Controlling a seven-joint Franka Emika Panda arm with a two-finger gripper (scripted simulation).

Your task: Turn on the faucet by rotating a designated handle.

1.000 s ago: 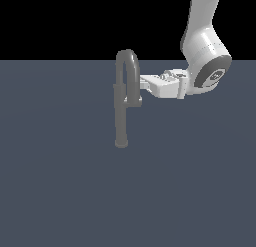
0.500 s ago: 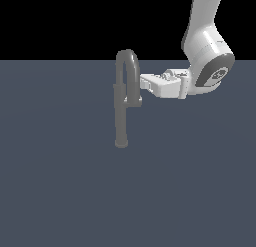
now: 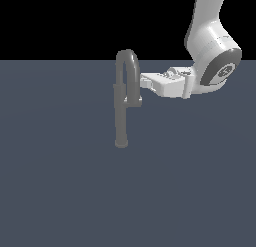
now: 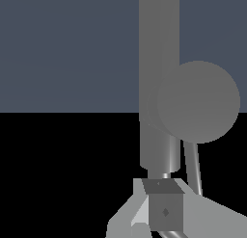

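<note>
The grey gooseneck faucet (image 3: 121,118) stands upright in the middle of the exterior view, its arch at the top. The handle (image 3: 134,100) is a short stub jutting from the column toward the exterior view's right. My gripper (image 3: 142,83) reaches in horizontally from the right, its tips just above the handle and beside the down-turned spout. The fingers look shut with nothing in them. In the wrist view the faucet column (image 4: 159,63) fills the middle, the handle's round end (image 4: 198,102) faces the camera, and a fingertip (image 4: 165,210) shows close to the thin spout pipe (image 4: 193,167).
A flat dark blue-grey floor (image 3: 60,191) spreads around the faucet's foot. The white arm (image 3: 212,51) comes down from above at the exterior view's right.
The hand and arm have drifted slightly up and toward the exterior view's right. The faucet and its handle look unmoved.
</note>
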